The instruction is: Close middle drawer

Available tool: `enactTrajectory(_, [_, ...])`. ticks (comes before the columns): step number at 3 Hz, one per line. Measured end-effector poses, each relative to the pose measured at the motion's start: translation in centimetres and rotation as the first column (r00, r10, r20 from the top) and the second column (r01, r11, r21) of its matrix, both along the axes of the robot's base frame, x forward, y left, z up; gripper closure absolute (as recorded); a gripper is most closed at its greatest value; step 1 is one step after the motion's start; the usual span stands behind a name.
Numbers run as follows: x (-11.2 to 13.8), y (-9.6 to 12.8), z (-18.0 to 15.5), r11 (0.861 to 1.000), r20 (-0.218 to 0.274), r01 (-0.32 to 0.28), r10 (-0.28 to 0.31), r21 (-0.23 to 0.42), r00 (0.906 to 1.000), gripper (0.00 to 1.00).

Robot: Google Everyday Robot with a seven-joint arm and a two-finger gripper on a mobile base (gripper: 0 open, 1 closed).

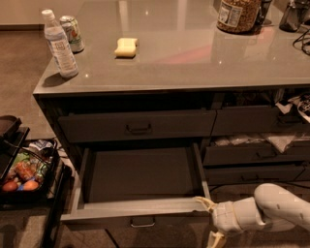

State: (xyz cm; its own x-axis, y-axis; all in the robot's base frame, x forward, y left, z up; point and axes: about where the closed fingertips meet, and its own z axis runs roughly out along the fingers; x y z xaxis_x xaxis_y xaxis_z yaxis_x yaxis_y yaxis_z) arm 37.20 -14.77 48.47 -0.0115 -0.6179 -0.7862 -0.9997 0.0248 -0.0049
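1. We see the middle drawer (139, 181) pulled far out of the left column of the cabinet, below the slightly open top drawer (138, 126). Its lighter rim faces us and its dark inside holds nothing we can make out.
2. Its small pull handle (143, 223) sits at the centre of the front, low in the view.
3. The end effector (207, 220) is at the drawer's front right corner. Its fingers are spread apart: the upper one (204, 203) touches the rim at that corner and the lower one points down beside the front.
4. The pale arm (276, 208) reaches in from the right edge, in front of the right-hand drawers (256, 155), which stand partly out with loose things inside.
5. To the left of the drawer, near its side, stands a black basket (24, 169) holding food.
6. On the grey surface (193, 53) above stand a water bottle (59, 44), a can (72, 34) just behind it, a yellow sponge (126, 47) and, well apart to the right, a large jar (237, 14).
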Motion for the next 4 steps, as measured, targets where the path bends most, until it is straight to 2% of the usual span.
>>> enactTrajectory(1, [-1.2,0.2,-2.5,1.0,-0.008,-0.009,0.009,0.018,0.9999,0.0])
enactTrajectory(2, [-5.1,-0.6,-4.1,0.999,0.008,0.01,-0.011,0.035,0.9999,0.0])
enactTrajectory(3, [-5.1,-0.6,-4.1,0.999,0.008,0.01,-0.011,0.035,0.9999,0.0])
enactTrajectory(4, [-1.9,-1.8,-3.1,0.993,0.101,0.065,-0.075,0.094,0.9921,0.0])
